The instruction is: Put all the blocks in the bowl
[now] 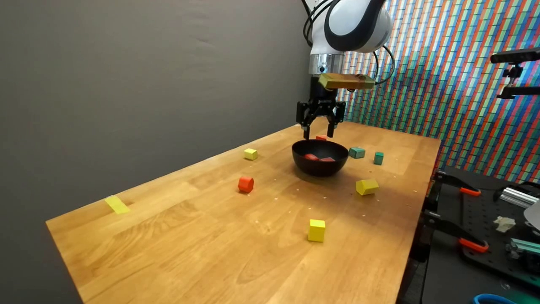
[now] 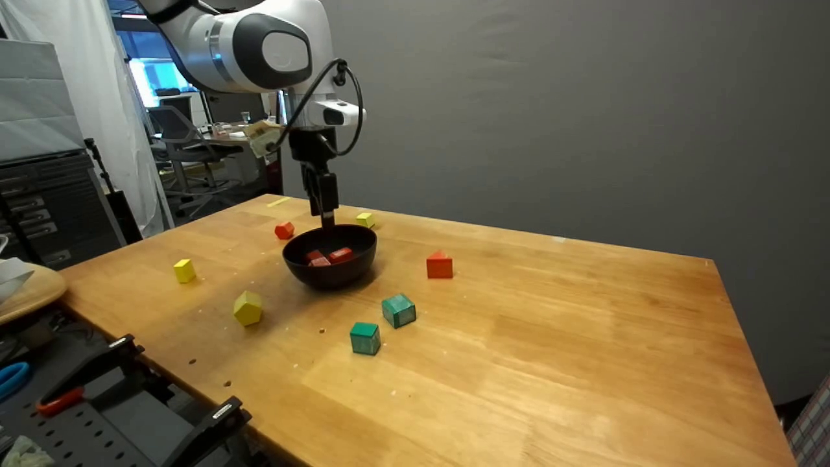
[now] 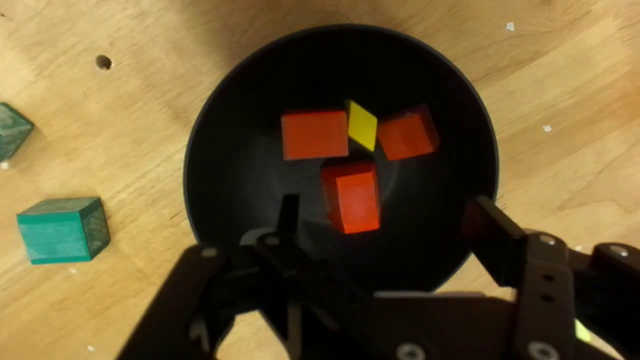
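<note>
Above the black bowl (image 1: 319, 169) my gripper (image 1: 318, 133) points down, open, its fingers well apart. In the wrist view the bowl holds a yellow block (image 3: 362, 126) and three red ones; the nearest red block (image 3: 357, 200) shows between the open fingers, touching neither. Outside the bowl, a red triangular block (image 2: 439, 266) and two teal blocks (image 2: 399, 311) lie on the table. Also there are an orange-red block (image 1: 246, 184) and three yellow blocks: one near the wall (image 1: 250, 154), one beside the bowl (image 1: 367, 187), one toward the camera (image 1: 316, 231).
A flat pale-yellow strip (image 1: 117, 204) is stuck by the table's edge. Black clamps with orange handles (image 1: 473, 245) grip a side of the wooden table (image 1: 190, 253). A grey wall (image 2: 551, 130) runs along the opposite side.
</note>
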Robot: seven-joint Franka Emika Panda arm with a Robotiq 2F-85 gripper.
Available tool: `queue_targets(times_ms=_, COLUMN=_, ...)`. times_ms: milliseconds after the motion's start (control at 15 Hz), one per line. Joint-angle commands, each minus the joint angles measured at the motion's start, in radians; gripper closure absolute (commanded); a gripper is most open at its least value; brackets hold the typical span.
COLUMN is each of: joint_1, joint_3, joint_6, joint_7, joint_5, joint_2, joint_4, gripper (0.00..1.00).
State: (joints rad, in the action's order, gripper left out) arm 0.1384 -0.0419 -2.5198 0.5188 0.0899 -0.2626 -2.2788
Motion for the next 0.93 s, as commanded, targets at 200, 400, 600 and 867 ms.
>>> queue_targets(times_ms=200, joint_1=0.014, joint_3=0.083, joint_6=-0.002, joint_7=-0.157, joint_5=-0.051, joint_2=0.138, joint_4=0.009, gripper=0.00)
queue_targets(times_ms=400, joint_1=0.000, joint_3=0.126, joint_6=-0.005, joint_7=-0.331, joint_5=-0.004, joint_2=0.114, joint_4=0.058, gripper=0.00)
queue_targets(times_ms=600, joint_1=-0.003, joint_3=0.149, joint_6=0.002, joint_7=-0.490, joint_5=0.001, joint_2=0.091, joint_4=0.068, gripper=0.00)
queue_targets(times_ms=867, joint_1=0.007, joint_3=0.142, joint_6=-0.015, joint_7=-0.446, joint_5=-0.020, joint_2=0.094, joint_4=0.045, gripper=0.00)
